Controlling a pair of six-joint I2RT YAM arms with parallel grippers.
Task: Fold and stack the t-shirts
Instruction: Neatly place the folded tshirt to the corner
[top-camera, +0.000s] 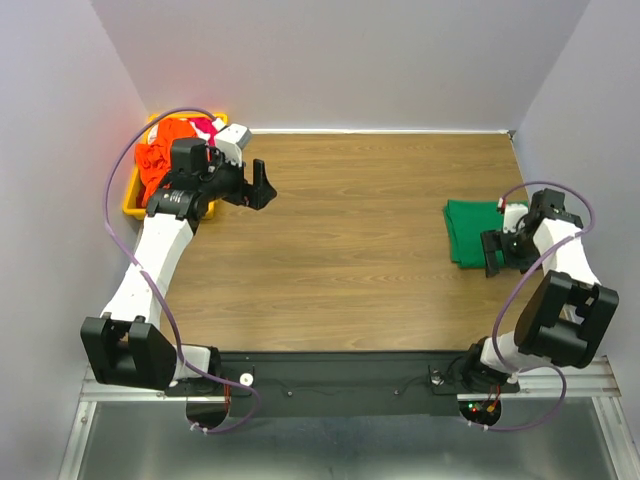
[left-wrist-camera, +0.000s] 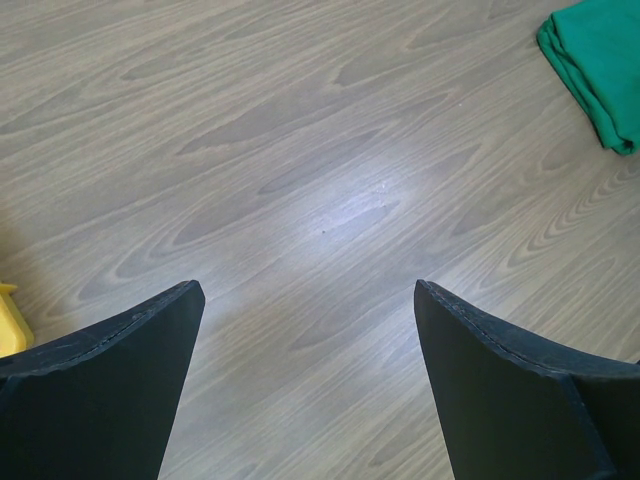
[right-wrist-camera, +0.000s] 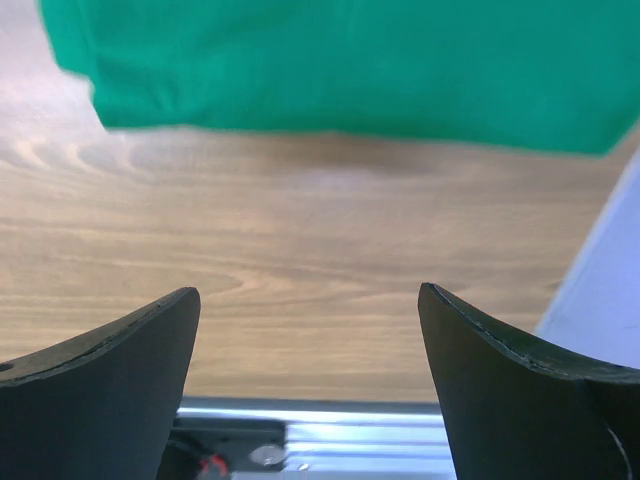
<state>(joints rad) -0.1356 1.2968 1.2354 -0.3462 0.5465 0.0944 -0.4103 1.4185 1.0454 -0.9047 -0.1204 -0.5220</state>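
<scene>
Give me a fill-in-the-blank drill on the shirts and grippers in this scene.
1. The folded t-shirt beside the right gripper is ____ in colour.
2. The orange t-shirt lies bunched in a bin coloured ____.
3. The left gripper hovers above the table with its jaws ____.
Missing words: green; yellow; open.

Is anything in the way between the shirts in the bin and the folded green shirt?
Nothing visible lies on the table between them. Only the open left gripper is in that stretch, beside the bin holding the orange shirt; the rest of the wood up to the green shirt is bare.
</scene>
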